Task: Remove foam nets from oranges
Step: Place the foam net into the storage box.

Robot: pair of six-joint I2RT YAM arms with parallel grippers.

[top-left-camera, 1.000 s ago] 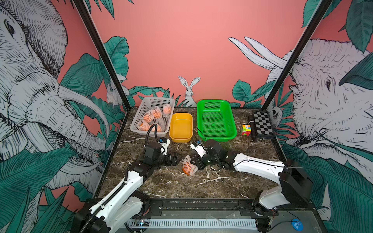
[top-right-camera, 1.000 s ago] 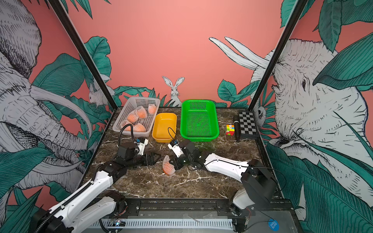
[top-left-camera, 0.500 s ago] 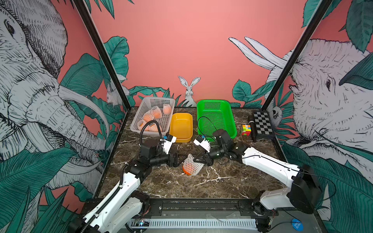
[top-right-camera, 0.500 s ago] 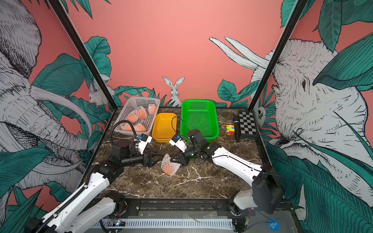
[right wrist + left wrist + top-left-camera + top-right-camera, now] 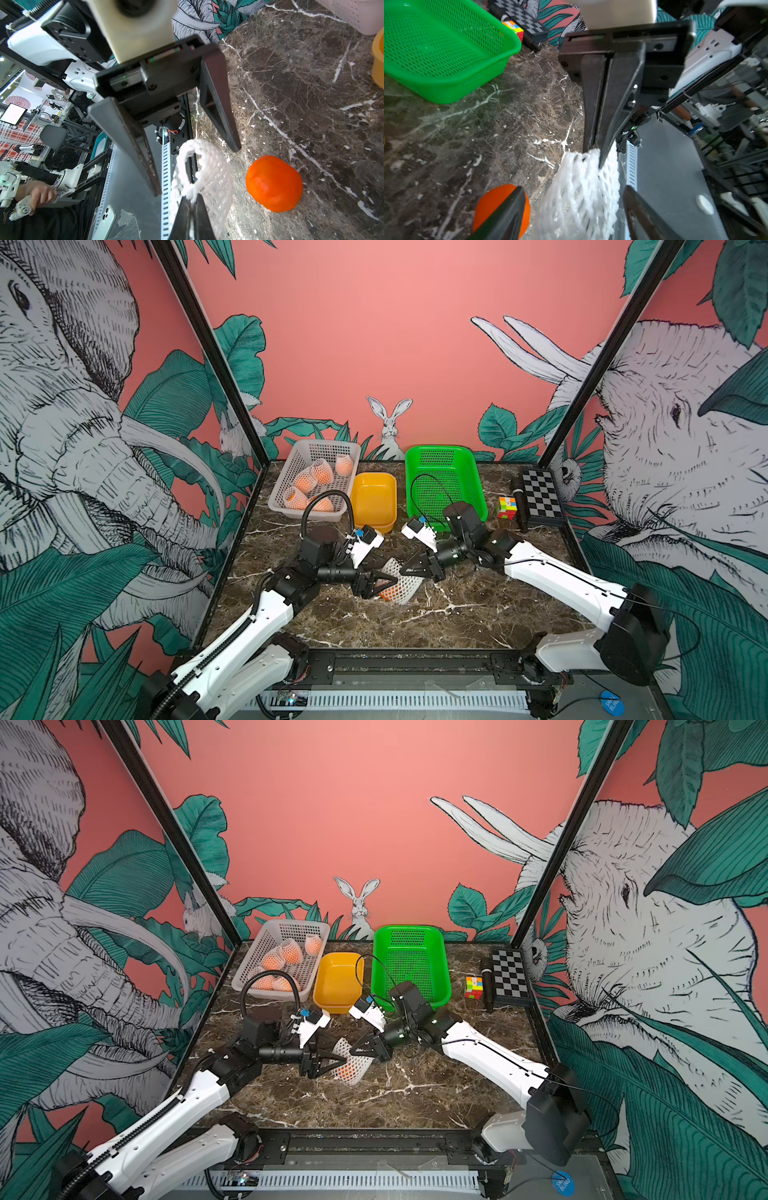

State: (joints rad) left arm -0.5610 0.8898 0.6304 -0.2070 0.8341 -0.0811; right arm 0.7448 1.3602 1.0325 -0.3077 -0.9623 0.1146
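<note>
White foam net (image 5: 207,172) pinched in closed right hand (image 5: 190,202); I should clamp open left hand (image 5: 195,170) on the net only.

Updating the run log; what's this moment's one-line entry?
right gripper shut on foam net | left gripper open at net | orange bare on table

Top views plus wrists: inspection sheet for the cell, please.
Surface: marble tabletop, no spills seen.
Job's things: one orange bare on the marble beside its foam net; netted oranges in the white basket; yellow tub, green basket empty.
Clutter: puzzle cube, chessboard.
Grippers: right gripper shut on the net's rim; left gripper open, straddling it.
Cables: cable loop arches over the left wrist, unsnagged.
Surroundings: mural walls; phone beyond the front rail.
</note>
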